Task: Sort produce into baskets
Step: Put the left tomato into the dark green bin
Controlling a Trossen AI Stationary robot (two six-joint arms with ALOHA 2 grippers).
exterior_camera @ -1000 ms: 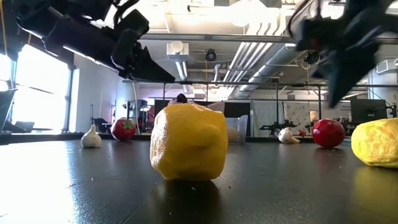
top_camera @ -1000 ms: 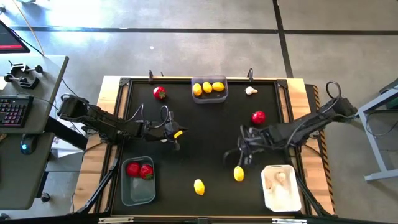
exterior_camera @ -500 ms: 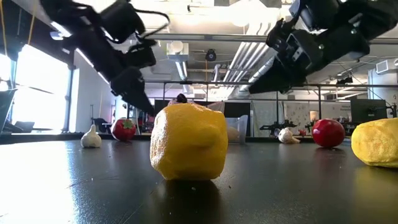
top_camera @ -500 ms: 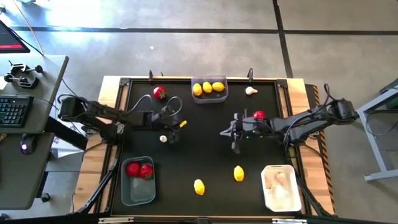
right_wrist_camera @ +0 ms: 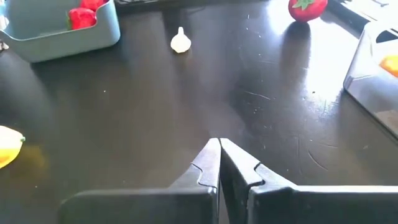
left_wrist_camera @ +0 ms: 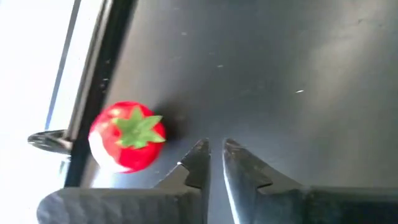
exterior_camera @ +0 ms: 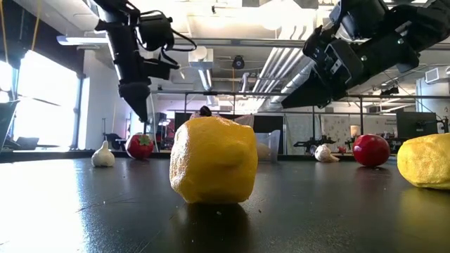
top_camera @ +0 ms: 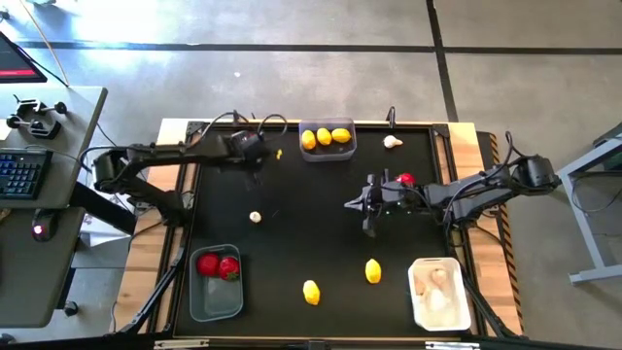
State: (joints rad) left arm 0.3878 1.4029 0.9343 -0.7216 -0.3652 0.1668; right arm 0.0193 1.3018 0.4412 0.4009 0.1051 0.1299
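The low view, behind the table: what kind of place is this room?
Probably a lab or workshop: exposed ceiling pipes, metal frames standing across the floor, and a desk with a keyboard beside the table.

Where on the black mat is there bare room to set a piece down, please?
Bare: the middle, bordered by the garlic bulb, right hand and two loose lemons. Crowded: the far edge, with the lemon basket, left hand and tomato, and the near corners by the baskets.

Left gripper (top_camera: 255,161) near back edge; garlic bulb (top_camera: 255,217) mid-mat.
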